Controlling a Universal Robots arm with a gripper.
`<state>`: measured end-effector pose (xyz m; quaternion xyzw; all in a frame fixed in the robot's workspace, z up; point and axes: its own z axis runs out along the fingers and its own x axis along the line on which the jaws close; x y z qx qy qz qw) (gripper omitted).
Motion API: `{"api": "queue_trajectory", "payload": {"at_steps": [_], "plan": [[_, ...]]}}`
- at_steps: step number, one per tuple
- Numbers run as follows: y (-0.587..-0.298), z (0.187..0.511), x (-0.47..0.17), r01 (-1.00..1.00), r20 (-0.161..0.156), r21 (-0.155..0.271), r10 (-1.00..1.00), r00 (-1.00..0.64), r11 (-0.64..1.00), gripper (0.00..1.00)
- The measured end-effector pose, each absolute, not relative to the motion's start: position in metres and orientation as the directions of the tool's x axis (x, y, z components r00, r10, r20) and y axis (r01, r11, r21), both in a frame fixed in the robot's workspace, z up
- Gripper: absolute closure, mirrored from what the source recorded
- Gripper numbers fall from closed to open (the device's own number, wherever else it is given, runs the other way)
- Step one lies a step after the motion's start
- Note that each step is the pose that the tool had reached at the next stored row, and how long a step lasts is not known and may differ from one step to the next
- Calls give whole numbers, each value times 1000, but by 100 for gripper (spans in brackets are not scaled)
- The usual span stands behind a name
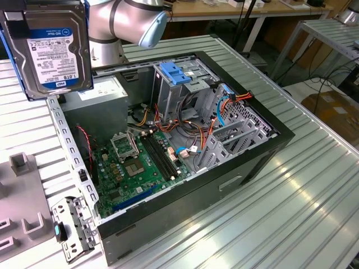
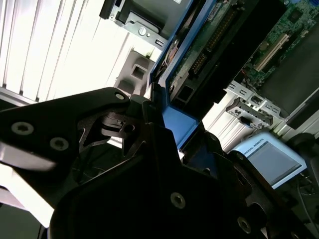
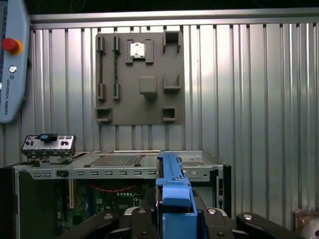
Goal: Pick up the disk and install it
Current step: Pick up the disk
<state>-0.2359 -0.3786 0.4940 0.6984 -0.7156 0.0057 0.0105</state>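
Exterior view has the disk (image 1: 49, 47) up in the air at that view's left, above the end of the open computer case (image 1: 252, 162) where the grey power-supply box (image 1: 104, 95) sits, and touching nothing beneath it. I have it by one narrow end of its blue carrier frame (image 3: 174, 191). In both wrist views that end sits wedged between the fingers of my pincer (image 2: 172, 130), so I judge the pincer clenched on the disk. Taking it by the frame's end leaves both broad faces and the far end free, which I take to be why it is held this way: nothing of mine stands in the way of a slot. The disk stands on edge, its labelled face turned to the exterior camera. Its bare circuit-board side shows in the second wrist view. Its long axis runs roughly up and down, a little tilted, leading away from my pincer toward the case below. In the first wrist view I look straight along its thin edge. The tall drive cage (image 1: 175, 75) with its blue latch stands apart, to the exterior view's right of the disk, so the disk is not yet installed. A grey fixture plate (image 3: 139, 74) lies on the ribbed table (image 1: 303, 190) beside the case.
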Motion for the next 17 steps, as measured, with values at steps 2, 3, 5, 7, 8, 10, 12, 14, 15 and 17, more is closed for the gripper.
{"api": "queue_trajectory", "payload": {"at_steps": [2,3,5,7,8,10,12,14,15,17], "plan": [[-379,494,-230,-1000,25,6,-999,-24,24,63],[-379,494,-228,-1000,26,6,-999,-24,24,63],[-379,494,-225,-1000,27,6,-999,-24,25,63],[-379,494,-222,-1000,28,6,-999,-24,25,63],[-379,494,-220,-1000,28,6,-999,-24,25,63],[-379,494,-214,-1000,29,6,-999,-24,24,63],[-379,494,-209,-1000,30,6,-999,-24,25,63],[-379,493,-205,-1000,31,6,-999,-24,25,63],[-379,493,-202,-1000,32,6,-999,-24,25,63],[-379,493,-199,-1000,32,6,-999,-24,25,63]]}}
